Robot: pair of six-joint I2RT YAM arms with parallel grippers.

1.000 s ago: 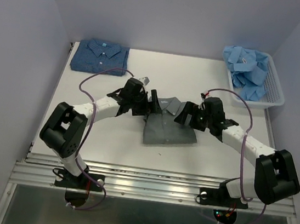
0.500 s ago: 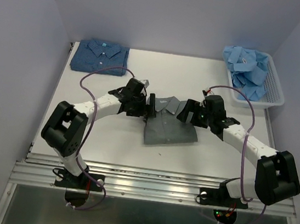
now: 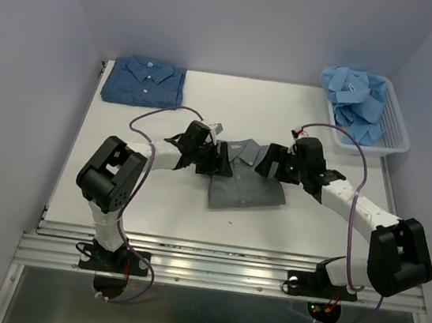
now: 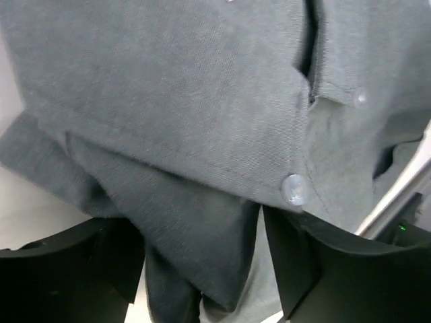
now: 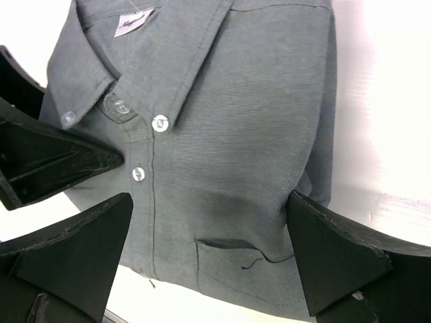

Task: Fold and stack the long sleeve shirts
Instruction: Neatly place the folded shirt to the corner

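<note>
Straddling grey shirt (image 5: 236,101), left gripper (perhaps touching it)

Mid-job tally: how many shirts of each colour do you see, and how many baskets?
Grey shirt: 1
Dark blue patterned shirt: 1
White basket: 1
Light blue shirts: 1 tangled heap in the basket; the number of shirts in it cannot be told
Total: 4 (2 single shirts, 1 basket, 1 heap)

White left arm (image 3: 158,156) and right arm (image 3: 347,203), black joints (image 3: 109,173), black wedge-fingered left claw (image 3: 218,160) and right claw (image 3: 267,162), purple cables (image 3: 131,125) looping.
</note>
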